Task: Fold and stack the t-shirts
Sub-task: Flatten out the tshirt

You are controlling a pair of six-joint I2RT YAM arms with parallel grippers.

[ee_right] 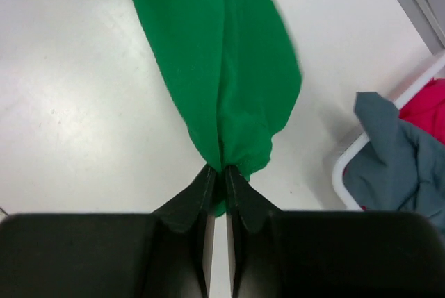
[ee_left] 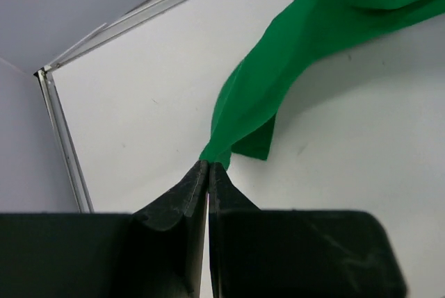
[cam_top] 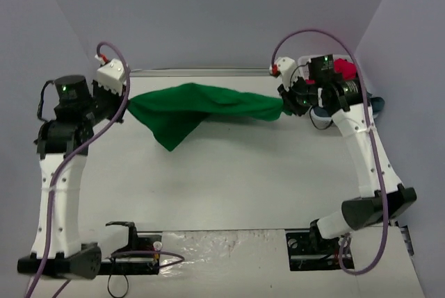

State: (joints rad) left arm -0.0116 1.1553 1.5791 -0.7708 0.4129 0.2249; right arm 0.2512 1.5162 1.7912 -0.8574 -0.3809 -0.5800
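The bright green t-shirt [cam_top: 201, 108] hangs stretched between both arms above the table, sagging to a point on its left half. My left gripper [ee_left: 208, 165] is shut on one end of the green t-shirt [ee_left: 292, 55]. At the other end my right gripper [ee_right: 223, 170] is shut on a bunched edge of the green t-shirt [ee_right: 215, 62]. The crimson red t-shirt [ee_right: 425, 107] and the grey-blue t-shirt [ee_right: 386, 159] lie crumpled in the white basket [ee_right: 345, 159] at the right. In the top view the red t-shirt [cam_top: 343, 69] peeks out behind the right arm.
The white table [cam_top: 229, 180] is bounded by a metal rail [ee_left: 139, 17] along the back and left edges. Grey walls enclose three sides. The basket stands at the back right corner, mostly hidden by the right arm in the top view.
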